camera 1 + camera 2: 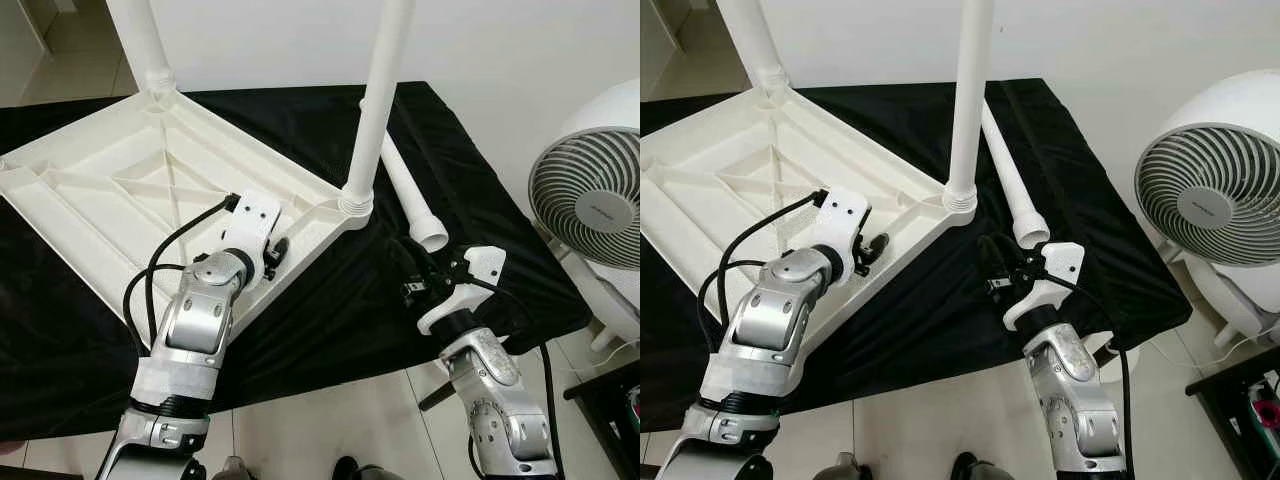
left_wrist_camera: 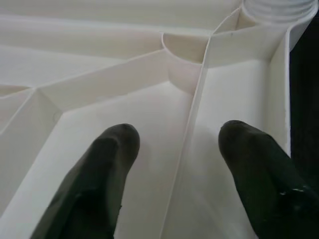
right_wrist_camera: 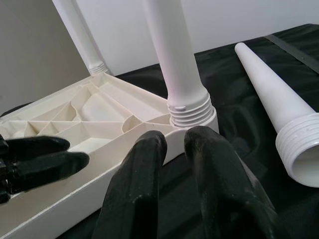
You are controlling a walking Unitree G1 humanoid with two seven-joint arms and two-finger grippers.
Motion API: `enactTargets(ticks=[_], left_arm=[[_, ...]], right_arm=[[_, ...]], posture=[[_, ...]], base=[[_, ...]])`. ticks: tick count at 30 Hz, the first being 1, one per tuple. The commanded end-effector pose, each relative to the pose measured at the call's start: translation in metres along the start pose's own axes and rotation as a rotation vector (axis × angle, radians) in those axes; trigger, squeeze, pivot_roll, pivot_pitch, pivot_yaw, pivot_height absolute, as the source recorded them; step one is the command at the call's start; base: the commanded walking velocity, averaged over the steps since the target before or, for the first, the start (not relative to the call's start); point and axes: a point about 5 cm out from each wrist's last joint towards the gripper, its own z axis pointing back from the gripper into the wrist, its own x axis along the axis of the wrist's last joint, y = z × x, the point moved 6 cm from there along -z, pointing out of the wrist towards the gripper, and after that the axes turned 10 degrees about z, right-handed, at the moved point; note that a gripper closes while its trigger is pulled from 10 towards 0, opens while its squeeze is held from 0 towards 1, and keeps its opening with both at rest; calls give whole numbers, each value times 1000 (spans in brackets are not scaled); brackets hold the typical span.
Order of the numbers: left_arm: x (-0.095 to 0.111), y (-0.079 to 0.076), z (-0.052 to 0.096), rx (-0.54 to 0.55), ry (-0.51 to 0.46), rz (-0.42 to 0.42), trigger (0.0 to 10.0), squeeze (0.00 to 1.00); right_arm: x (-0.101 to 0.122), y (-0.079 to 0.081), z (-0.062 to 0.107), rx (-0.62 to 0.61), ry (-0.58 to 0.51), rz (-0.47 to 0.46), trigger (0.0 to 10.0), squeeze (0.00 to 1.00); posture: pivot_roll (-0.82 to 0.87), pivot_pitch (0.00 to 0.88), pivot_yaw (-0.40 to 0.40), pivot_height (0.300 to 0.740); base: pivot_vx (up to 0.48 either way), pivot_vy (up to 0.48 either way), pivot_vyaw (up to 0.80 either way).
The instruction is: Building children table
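Observation:
A white plastic tabletop [image 1: 120,180] lies upside down on a black cloth [image 1: 330,320]. Two white legs stand screwed into its corners, one at the near right corner [image 1: 378,100] and one at the far corner [image 1: 145,45]. A loose leg [image 1: 410,190] lies on the cloth to the right, its threaded open end toward me. My left gripper [image 2: 174,149] is open over the tabletop's underside by the front rim, its fingers straddling a rib. My right gripper [image 3: 174,144] hovers low over the cloth just short of the loose leg's open end, fingers together and empty.
A white round fan [image 1: 590,195] stands on the floor to the right, close to the cloth-covered surface's edge. Pale floor tiles [image 1: 340,420] show in front of the cloth. A white wall rises behind.

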Motion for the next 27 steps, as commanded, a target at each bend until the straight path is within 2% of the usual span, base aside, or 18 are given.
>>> enactTargets(ticks=[1,2,4,5,6,7,8,9,12,14,17,19,21,24,25,27], left_arm=[[11,-10,4,-73,-55,-12,10000,1000],[19,-14,7,-103,-99,-27,10000,1000],[19,-14,7,-103,-99,-27,10000,1000],[25,-18,10,-129,-138,-40,10000,918],[25,-18,10,-129,-138,-40,10000,918],[32,-22,15,-157,-182,-53,10000,0],[32,-22,15,-157,-182,-53,10000,0],[43,-30,25,-205,-263,-75,10000,0],[45,-32,29,-228,-282,-76,10000,0],[47,-31,32,-243,-294,-83,10000,0],[46,-29,32,-241,-293,-86,10000,0],[41,-18,30,-211,-268,-111,10000,0],[41,-18,30,-211,-268,-111,10000,0],[31,14,25,-113,-218,-189,10000,0],[31,14,25,-113,-218,-189,10000,0],[28,25,25,-86,-202,-224,10000,0]], right_arm=[[-2,-2,2,-10,5,12,10000,0],[-2,-2,2,-11,6,13,10000,0],[-2,-2,2,-11,6,13,10000,0],[-3,-3,2,-13,6,15,10000,0],[-3,-3,2,-13,6,15,10000,0],[-3,-6,2,-34,2,34,10000,0],[-3,-6,2,-34,2,34,10000,0],[-4,-19,4,-120,2,74,10000,0],[-5,-25,4,-162,1,84,10000,0],[-8,-38,7,-254,17,118,10000,0],[-10,-43,9,-284,26,130,10000,0],[-15,-50,11,-333,47,118,10000,0],[-15,-50,11,-333,47,118,10000,0],[-15,-54,11,-355,51,117,10000,0],[-15,-54,11,-355,51,117,10000,0],[-15,-55,10,-360,46,122,10000,0]], posture=[[94,102,-4,740],[95,101,-5,740],[95,101,-5,740],[96,102,-6,740],[96,102,-6,740],[98,101,-9,740],[98,101,-9,740],[101,100,-12,740],[104,100,-14,740],[106,98,-16,740],[106,98,-16,740],[103,98,-17,740],[103,98,-17,740],[101,99,-17,740],[101,99,-17,740],[100,98,-17,740]], base=[[0,0,0],[0,0,0],[0,0,0],[0,0,0],[0,0,0],[0,0,0],[0,0,0],[0,0,0],[0,0,0],[0,0,0],[0,0,0],[0,0,0],[0,0,0],[0,0,0],[0,0,0],[0,0,0]])
